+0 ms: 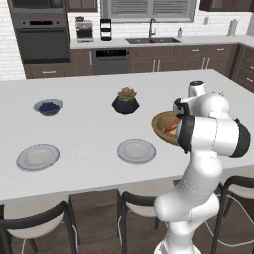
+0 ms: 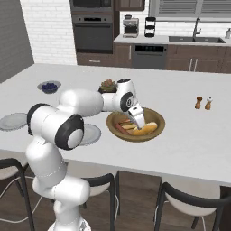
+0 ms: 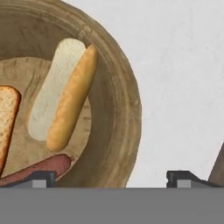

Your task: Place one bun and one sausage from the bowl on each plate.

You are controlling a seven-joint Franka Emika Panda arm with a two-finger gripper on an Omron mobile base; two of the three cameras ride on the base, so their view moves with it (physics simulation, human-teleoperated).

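The claw [image 3: 109, 178] is hanging with its two dark tips spread wide and nothing between them, just over the near rim of the wooden bowl [image 3: 127, 131], apparently lining up for a first pick. One tip is sitting over the end of a reddish sausage [image 3: 41, 168] and the other over bare white counter [image 3: 183, 78], so the jaws are straddling the rim and, by my reading, needing to shift further in over the food. Beyond the sausage a long bun [image 3: 65, 98], split open with a pale cut face and a golden crust, is lying across the bowl's floor; a slice of browned toast [image 3: 6, 118] is showing at the edge. Further out, both pale grey plates [image 1: 136, 150] [image 1: 38, 157] are waiting bare on the counter, the nearer one just beside the bowl.
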